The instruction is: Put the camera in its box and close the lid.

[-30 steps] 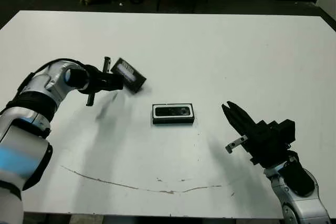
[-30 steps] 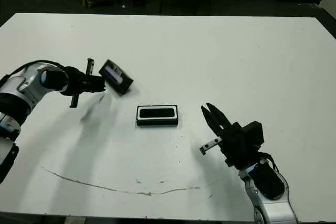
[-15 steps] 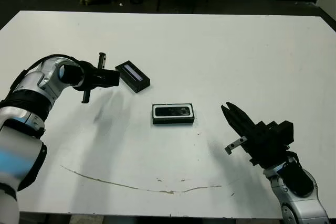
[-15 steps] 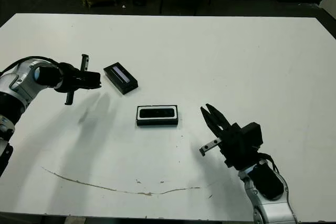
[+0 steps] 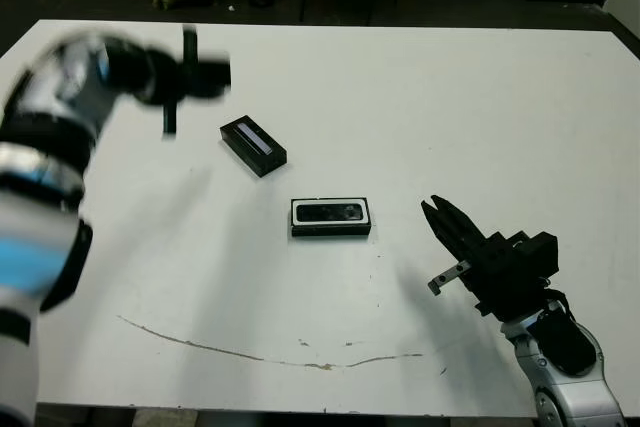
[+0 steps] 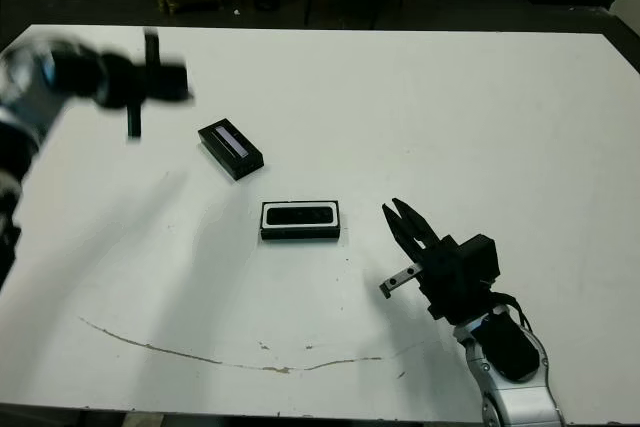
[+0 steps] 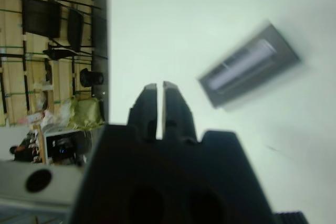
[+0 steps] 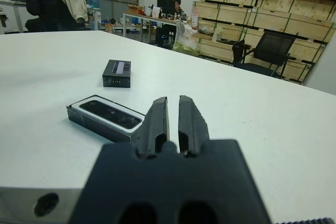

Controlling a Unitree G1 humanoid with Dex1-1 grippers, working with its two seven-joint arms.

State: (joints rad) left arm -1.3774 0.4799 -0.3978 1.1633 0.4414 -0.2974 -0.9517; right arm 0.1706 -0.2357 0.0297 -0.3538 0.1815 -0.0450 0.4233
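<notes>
While left hand [image 5: 205, 75] hovers, lid [image 5: 253, 146] just beside.

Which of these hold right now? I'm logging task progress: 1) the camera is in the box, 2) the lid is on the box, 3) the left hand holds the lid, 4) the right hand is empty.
1) True: the camera lies inside the box.
2) False: the lid lies on the table, apart from the box.
3) False: the left hand is raised clear of the lid, holding nothing.
4) True: the right hand holds nothing, its fingers nearly together, beside the box.
</notes>
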